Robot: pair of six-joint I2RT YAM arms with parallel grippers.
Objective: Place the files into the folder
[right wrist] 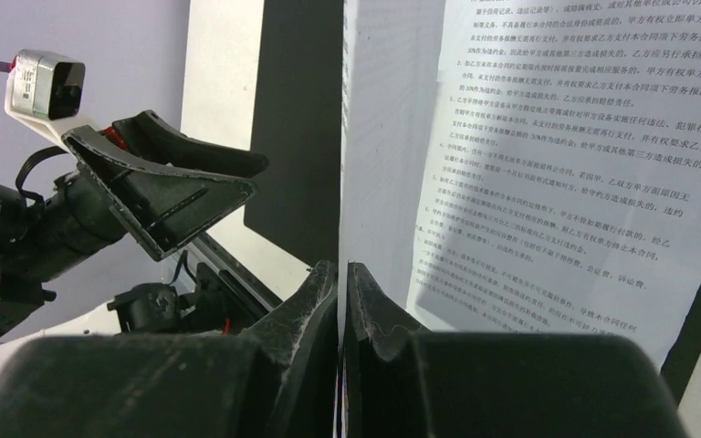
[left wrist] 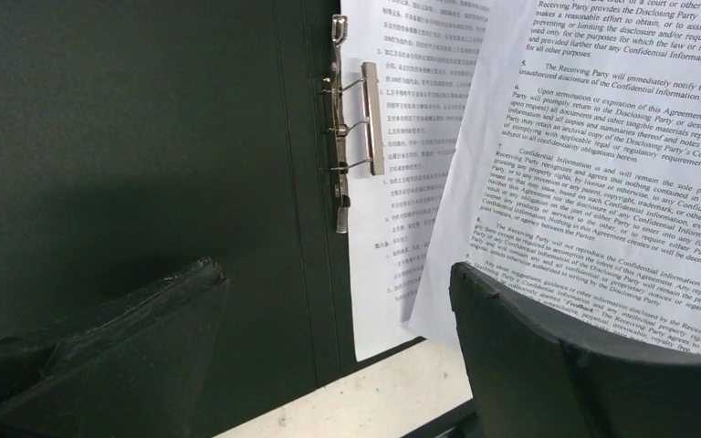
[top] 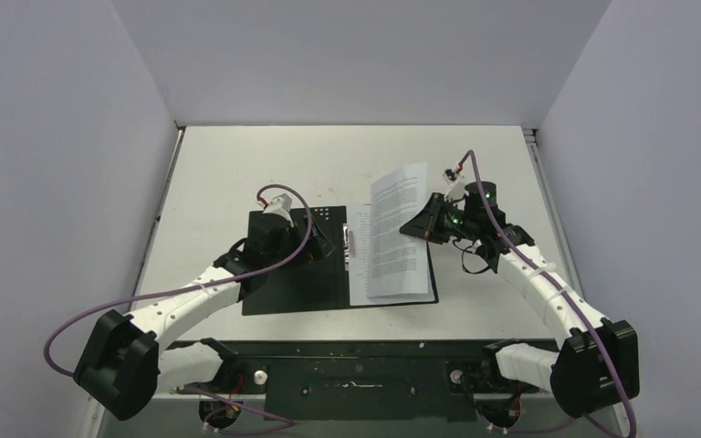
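Note:
The folder [top: 283, 292] lies open on the table, black inside up, its metal spine clip [left wrist: 351, 119] raised. One of the files [top: 379, 274] lies flat on its right half. Another sheet [top: 400, 193] is lifted and tilted above it, its right edge pinched in my shut right gripper [top: 426, 224]. In the right wrist view the fingertips [right wrist: 365, 297] press together on that sheet's edge [right wrist: 383, 137], with the flat sheet [right wrist: 566, 164] beyond. My left gripper [top: 318, 245] hovers over the folder's left half [left wrist: 146, 137], wide open [left wrist: 338, 356] and holding nothing.
White table [top: 237, 173] with grey walls on three sides. The black base rail [top: 356, 370] runs along the near edge. Purple cables [top: 100, 315] trail from both arms. The left gripper [right wrist: 164, 192] shows in the right wrist view, left of the held sheet.

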